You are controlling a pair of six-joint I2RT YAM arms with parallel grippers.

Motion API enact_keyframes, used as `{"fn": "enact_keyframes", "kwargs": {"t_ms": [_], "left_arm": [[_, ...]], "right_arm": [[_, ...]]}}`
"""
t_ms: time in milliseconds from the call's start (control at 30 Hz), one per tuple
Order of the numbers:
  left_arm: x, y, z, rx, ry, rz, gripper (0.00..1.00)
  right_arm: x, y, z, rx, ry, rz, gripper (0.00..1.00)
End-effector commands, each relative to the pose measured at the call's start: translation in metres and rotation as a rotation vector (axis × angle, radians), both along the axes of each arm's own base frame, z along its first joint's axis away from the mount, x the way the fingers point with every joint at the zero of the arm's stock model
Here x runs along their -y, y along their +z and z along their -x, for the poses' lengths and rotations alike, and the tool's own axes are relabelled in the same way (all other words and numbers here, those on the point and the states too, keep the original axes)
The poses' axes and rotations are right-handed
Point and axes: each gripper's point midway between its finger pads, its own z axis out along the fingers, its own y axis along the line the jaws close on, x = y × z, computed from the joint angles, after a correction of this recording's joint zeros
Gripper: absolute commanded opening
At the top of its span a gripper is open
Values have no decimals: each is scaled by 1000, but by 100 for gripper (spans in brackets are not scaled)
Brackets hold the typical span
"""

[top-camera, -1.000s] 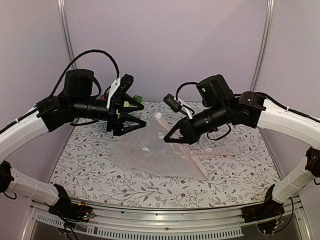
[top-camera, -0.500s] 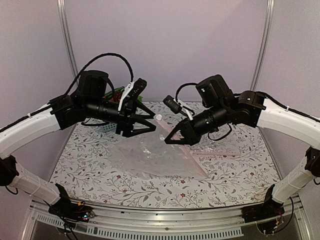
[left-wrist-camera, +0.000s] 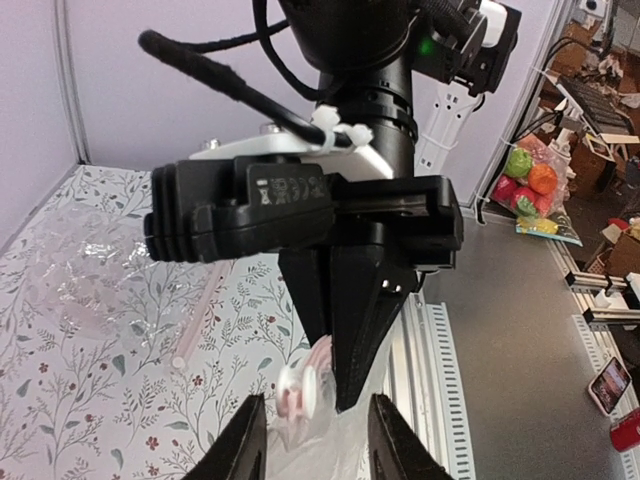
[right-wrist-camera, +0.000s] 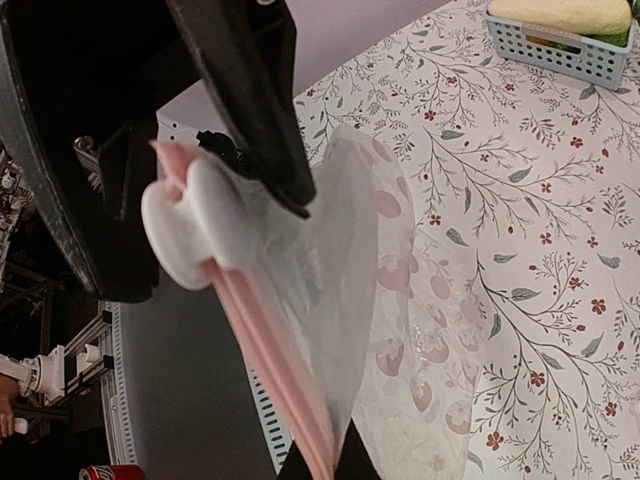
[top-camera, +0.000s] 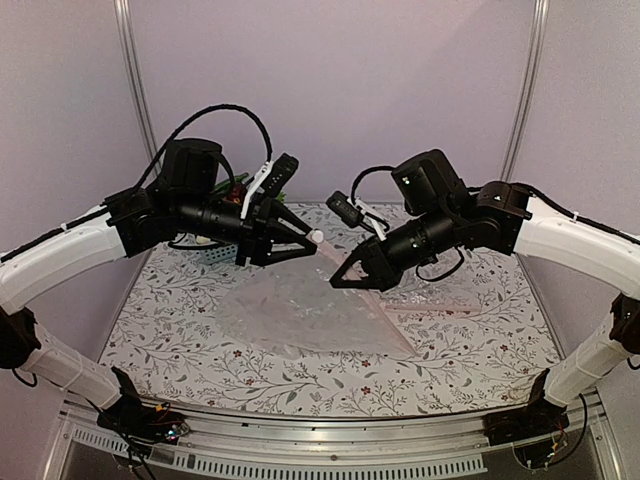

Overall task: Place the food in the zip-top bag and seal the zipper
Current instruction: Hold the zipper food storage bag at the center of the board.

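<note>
While the right end effector [top-camera: 336,282] clamps the zipper [right-wrist-camera: 268,365], the left end effector [left-wrist-camera: 316,405] gapes — holding nothing.

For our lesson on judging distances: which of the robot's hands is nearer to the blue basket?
Left. The left hand hangs open just right of the blue basket; the right hand, pinching the zip-top bag, is beyond it, farther from the basket.

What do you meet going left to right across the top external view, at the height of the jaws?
The left gripper → white slider → right gripper, which holds the zip-top bag.
</note>
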Motion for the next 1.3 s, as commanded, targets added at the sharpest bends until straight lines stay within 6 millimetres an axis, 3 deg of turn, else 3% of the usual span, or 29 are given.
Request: {"fn": "enact_keyframes", "kwargs": {"t_ms": [0,467,667,733,867,1267], "left_arm": [[5,2,6,5,-29,7,34],[3,-9,5,8,-20,-28,11],[2,-12,5,8,-17,-43,42],[1,-14,3,16,-8,-52,46],[1,-15,3,19,-6,-56,33],[-1,-20,0,24,8,-71,10]], "right_arm": [[-2,4,-5,27,-12,3,1],[0,7,-7,36,-27,-5,0],[0,10,-7,38,-31,-13,0],[0,11,-7,38,-29,-16,0],[0,11,-7,33,-30,-20,0],[2,14,-8,44,-42,-27,0]]}}
